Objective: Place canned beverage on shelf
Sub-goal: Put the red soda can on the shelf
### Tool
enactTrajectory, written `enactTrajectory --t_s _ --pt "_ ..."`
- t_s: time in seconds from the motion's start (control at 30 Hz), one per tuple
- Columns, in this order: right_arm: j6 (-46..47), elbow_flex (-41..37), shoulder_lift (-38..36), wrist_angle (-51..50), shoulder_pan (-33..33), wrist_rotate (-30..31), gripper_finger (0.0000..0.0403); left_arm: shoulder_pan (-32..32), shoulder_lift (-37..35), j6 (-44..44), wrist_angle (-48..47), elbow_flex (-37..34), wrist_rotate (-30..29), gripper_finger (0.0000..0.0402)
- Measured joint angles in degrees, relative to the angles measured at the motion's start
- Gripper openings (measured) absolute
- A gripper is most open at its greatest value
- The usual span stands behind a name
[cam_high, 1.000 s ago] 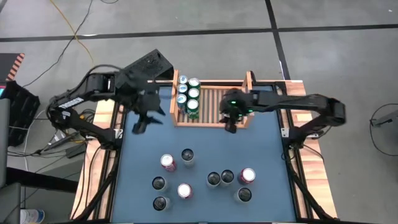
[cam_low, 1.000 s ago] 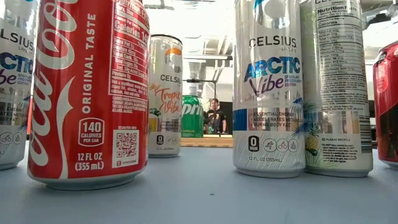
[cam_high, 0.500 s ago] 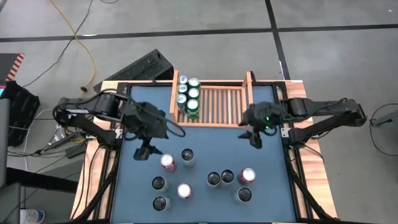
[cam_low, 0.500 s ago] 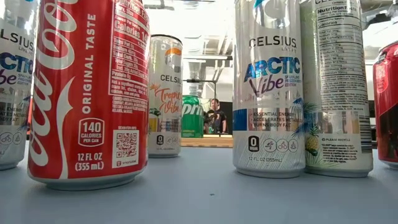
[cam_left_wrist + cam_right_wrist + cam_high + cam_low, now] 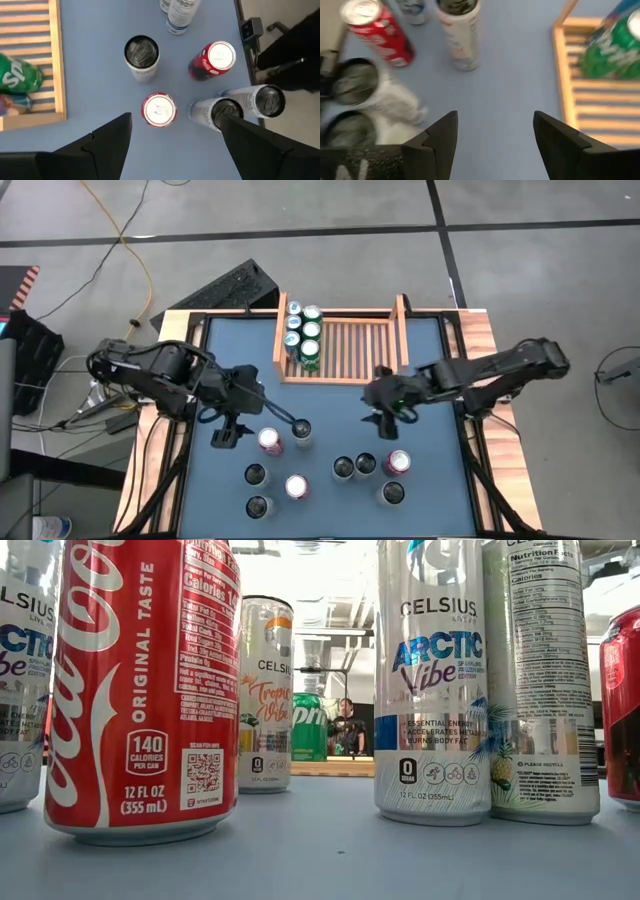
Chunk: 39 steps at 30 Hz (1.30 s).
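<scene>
While both dark end effectors gape empty: slatted wooden shelf [image 5: 345,348], smooth cylindrical cans [image 5: 300,430].

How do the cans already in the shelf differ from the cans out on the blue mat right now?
The shelf cans stand packed in two tight rows against the left side board of the shelf; the mat cans stand scattered, mostly apart. The shelf cans show green and teal tops and number six; the mat cans show red, white and dark tops and number nine. All stand upright, and neither gripper holds one.

Red can [image 5: 140,690]: "ORIGINAL TASTE"; white can [image 5: 432,680]: "CELSIUS ARCTIC Vibe"
</scene>
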Motion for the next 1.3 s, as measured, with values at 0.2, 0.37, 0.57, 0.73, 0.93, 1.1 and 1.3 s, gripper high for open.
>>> enactTrajectory --t_s 0.2,0.37,0.57,0.73,0.93,1.1,1.3 --pt "-9.0 9.7 10.9 3.2 -2.3 0.1 0.0249 -1.9 -0.1 -2.9 -2.2 0.0 2.2 0.0291" --pt "-11.1 21.8 20.5 0.6 -2.6 -1.3 0.0277 -3.7 -0.2 -3.9 -2.2 0.0 6.7 0.0291" --pt "-13.9 37.7 32.1 -5.7 -1.6 -3.6 0.0339 -6.4 -3.8 -7.3 -2.2 0.0 5.8 0.0291" --pt "-15.4 50.4 40.8 -14.2 -0.8 -3.8 0.0378 -9.1 -8.5 -10.8 -2.2 0.0 -4.4 0.0291" --pt "-12.9 64.2 47.6 -29.2 -0.9 -3.6 0.0378 -12.6 -9.9 -10.4 -3.1 0.0 -16.3 0.029" --pt "-7.6 65.2 43.9 -35.1 0.5 -3.1 0.0377 -12.1 -10.4 -6.7 0.0 -7.4 -15.9 0.029" --pt "-1.6 65.3 36.1 -41.0 3.3 5.7 0.0377 -9.3 -14.5 -3.0 15.0 -23.9 -15.8 0.029"
